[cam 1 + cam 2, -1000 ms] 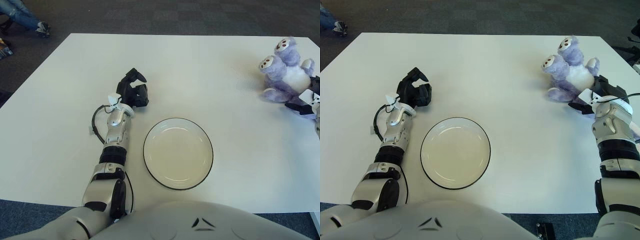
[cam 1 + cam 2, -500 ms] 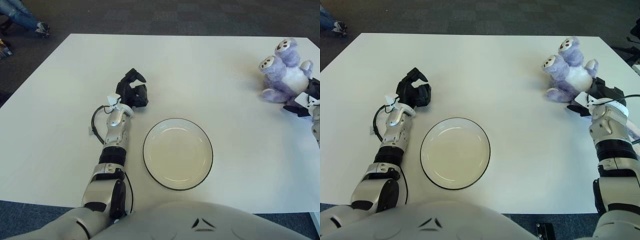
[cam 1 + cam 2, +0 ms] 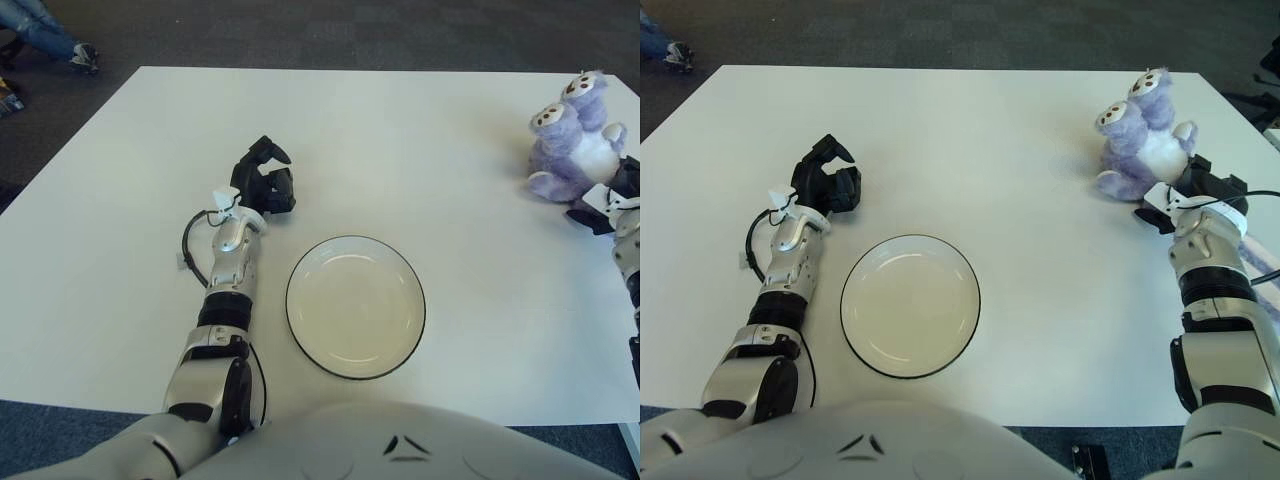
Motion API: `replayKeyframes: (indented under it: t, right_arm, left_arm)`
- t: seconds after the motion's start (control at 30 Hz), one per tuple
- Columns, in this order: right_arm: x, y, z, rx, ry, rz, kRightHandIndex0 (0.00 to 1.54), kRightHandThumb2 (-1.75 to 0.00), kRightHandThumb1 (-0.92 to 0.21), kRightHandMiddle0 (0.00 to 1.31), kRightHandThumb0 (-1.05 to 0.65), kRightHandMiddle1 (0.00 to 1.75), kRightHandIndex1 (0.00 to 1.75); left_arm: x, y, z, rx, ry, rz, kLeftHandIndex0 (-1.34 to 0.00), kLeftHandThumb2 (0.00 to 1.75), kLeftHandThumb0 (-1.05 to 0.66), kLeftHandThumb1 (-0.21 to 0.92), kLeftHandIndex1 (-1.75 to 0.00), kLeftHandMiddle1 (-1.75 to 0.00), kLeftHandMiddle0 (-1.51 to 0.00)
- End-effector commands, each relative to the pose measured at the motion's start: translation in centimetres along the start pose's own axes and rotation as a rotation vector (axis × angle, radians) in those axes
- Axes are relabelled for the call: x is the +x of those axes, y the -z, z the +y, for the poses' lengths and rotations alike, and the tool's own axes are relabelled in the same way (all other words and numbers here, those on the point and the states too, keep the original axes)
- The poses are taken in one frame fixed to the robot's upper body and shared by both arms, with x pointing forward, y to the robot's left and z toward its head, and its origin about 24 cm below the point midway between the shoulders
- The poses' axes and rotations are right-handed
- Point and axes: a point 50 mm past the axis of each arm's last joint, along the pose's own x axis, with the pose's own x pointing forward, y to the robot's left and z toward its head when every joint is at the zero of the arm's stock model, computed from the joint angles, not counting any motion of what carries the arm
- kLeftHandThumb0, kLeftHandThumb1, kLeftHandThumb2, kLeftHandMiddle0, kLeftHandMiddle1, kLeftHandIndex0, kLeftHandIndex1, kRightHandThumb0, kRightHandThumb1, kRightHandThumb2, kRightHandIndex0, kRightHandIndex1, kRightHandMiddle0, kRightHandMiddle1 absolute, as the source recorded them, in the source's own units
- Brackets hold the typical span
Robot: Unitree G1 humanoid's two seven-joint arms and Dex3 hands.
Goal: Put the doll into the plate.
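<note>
Right eye view shows the doll (image 3: 1138, 138), a purple plush, lying at the far right of the white worktop (image 3: 970, 140), well apart from the plate (image 3: 910, 305), which sits empty near the front edge. The right hand (image 3: 1200, 185) shows just beside the doll's near right side, its dark fingers close against the plush body; whether they actually close around it or only touch it cannot be told from either view. The doll lies with its feet pointing away from the robot, and nothing suggests it is lifted off the worktop.

The step in hand looks like securing a grasp. To do it well, the right hand should wrap around the soft torso rather than pinch a limb, since plush gives way and a loose hold on a leg could let it swing or slip on the way over. Once held, the doll needs to be raised clear of the worktop, carried leftward and toward the robot, and lowered inside the plate's dark rim, not across it.

The left hand (image 3: 827, 185) shows beside the plate, to its upper left, fingers curled and holding nothing; it is clear of the doll's likely path.
</note>
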Motion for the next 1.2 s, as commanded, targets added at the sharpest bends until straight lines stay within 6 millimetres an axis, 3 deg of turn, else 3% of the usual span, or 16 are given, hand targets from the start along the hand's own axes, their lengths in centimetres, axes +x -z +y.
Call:
replayKeyframes:
  t: [0.0, 0.27, 0.4, 0.73, 0.8, 0.9, 0.97, 1.1, 1.17]
  right_arm:
    - [-0.58, 0.80, 2.87, -0.011, -0.090, 0.067, 0.01, -1.38, -0.08, 0.00, -0.01, 1.23, 1.48]
    - [-0.51, 0.75, 2.86, -0.040, -0.064, 0.082, 0.06, -1.45, -0.09, 0.00, 0.07, 1.68, 1.63]
    - [-0.53, 0.75, 2.91, -0.043, -0.058, 0.082, 0.10, -1.46, -0.10, 0.05, 0.08, 1.73, 1.65]
    - [-0.70, 0.94, 2.97, 0.082, -0.049, 0.113, 0.19, -1.50, -0.11, 0.37, 0.17, 1.75, 1.70]
    - [-0.81, 0.90, 3.03, 0.146, -0.029, 0.123, 0.33, -1.21, -0.37, 0.63, 0.31, 1.75, 1.71]
    - [-0.99, 0.74, 3.18, 0.192, 0.004, 0.118, 0.34, -0.87, -0.62, 0.83, 0.35, 1.75, 1.68]
    - [-1.04, 0.81, 3.36, 0.198, 0.019, 0.112, 0.33, -0.74, -0.71, 0.90, 0.35, 1.75, 1.67]
    - [-0.92, 1.10, 3.42, 0.202, 0.023, 0.110, 0.37, -0.67, -0.75, 0.96, 0.36, 1.75, 1.63]
    - [-0.89, 1.06, 3.31, 0.204, 0.027, 0.107, 0.45, -0.86, -0.61, 0.98, 0.39, 1.75, 1.64]
  left_arm:
    - [-1.13, 1.03, 0.80, 0.000, -0.022, 0.042, -0.69, 1.43, -0.51, 0.22, -1.75, -1.75, -1.28]
    - [-1.12, 1.00, 0.70, 0.004, -0.021, 0.036, -0.69, 1.43, -0.51, 0.22, -1.75, -1.75, -1.27]
    - [-1.12, 0.99, 0.71, 0.006, -0.022, 0.033, -0.69, 1.43, -0.51, 0.23, -1.75, -1.75, -1.27]
    - [-1.13, 1.00, 0.71, 0.010, -0.019, 0.029, -0.68, 1.43, -0.51, 0.23, -1.75, -1.75, -1.28]
    - [-1.13, 1.00, 0.70, 0.012, -0.017, 0.029, -0.68, 1.43, -0.51, 0.23, -1.75, -1.75, -1.28]
    - [-1.14, 1.00, 0.70, 0.011, -0.016, 0.029, -0.68, 1.42, -0.51, 0.23, -1.75, -1.75, -1.28]
    - [-1.14, 1.00, 0.70, 0.005, -0.017, 0.029, -0.68, 1.42, -0.51, 0.23, -1.75, -1.75, -1.28]
    - [-1.09, 1.01, 0.61, -0.004, -0.018, 0.029, -0.68, 1.42, -0.51, 0.23, -1.75, -1.75, -1.29]
    - [-1.08, 1.01, 0.61, -0.005, -0.018, 0.029, -0.68, 1.42, -0.51, 0.23, -1.75, -1.75, -1.29]
